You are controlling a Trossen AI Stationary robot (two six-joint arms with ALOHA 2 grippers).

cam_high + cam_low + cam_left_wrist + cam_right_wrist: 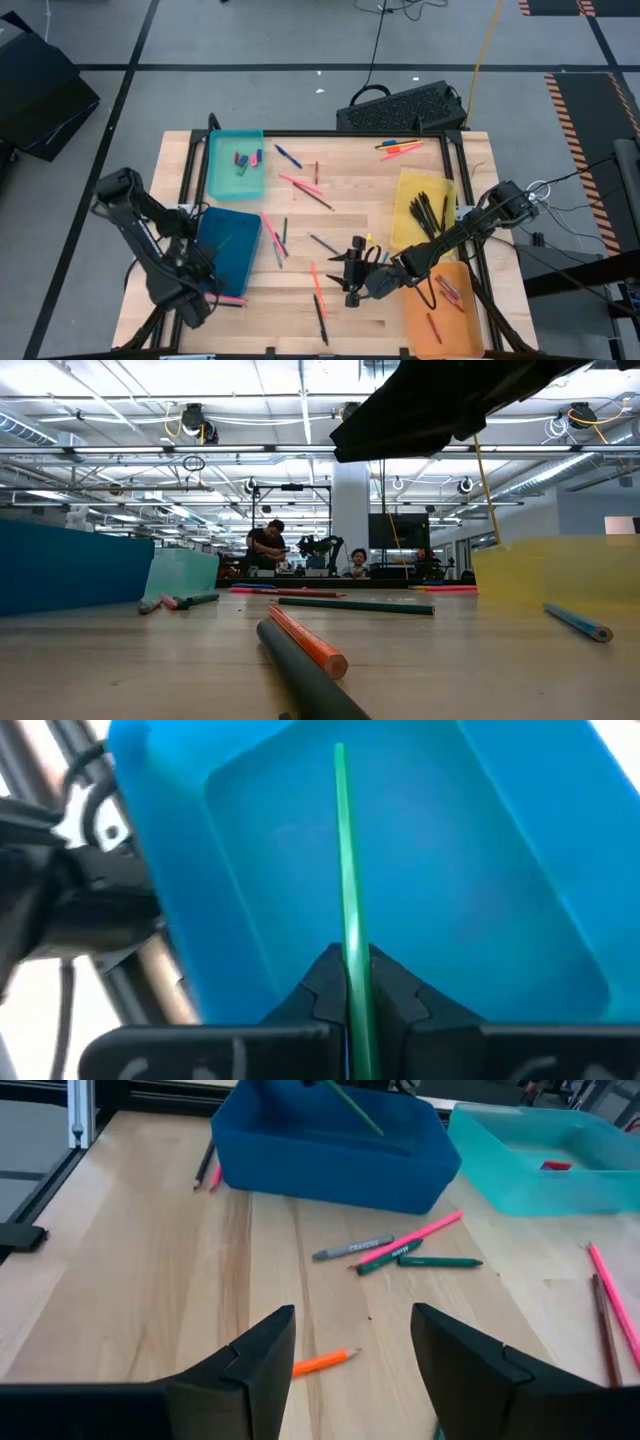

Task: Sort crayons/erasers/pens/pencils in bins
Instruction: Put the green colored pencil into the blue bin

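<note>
Left claw (350, 1005) is clamped on a long green stick (345, 870), held over the dark blue bin (228, 250) at lower left of the high view; the stick's far end points into the bin's interior. Whether the tip touches the floor of the bin, can't tell.

Right claw (350, 1345) sits wide apart, nothing between the fingers, above the bench (350, 165) at lower centre of the high view, with an orange stick (322, 1362) on the wood just beneath it.

Teal bin (236, 165) upper left holds a few small erasers (242, 159). Yellow bin (425, 210) at right holds a bundle of black sticks (428, 212). Orange bin (440, 310) lower right holds a couple of red crayons (448, 291).

Loose pink, green and grey sticks are scattered mid-bench; a pink-and-orange cluster (400, 149) lies near the top right edge. The low view shows an orange stick (305, 640) lying against a dark one (310, 680) close to the camera.
</note>
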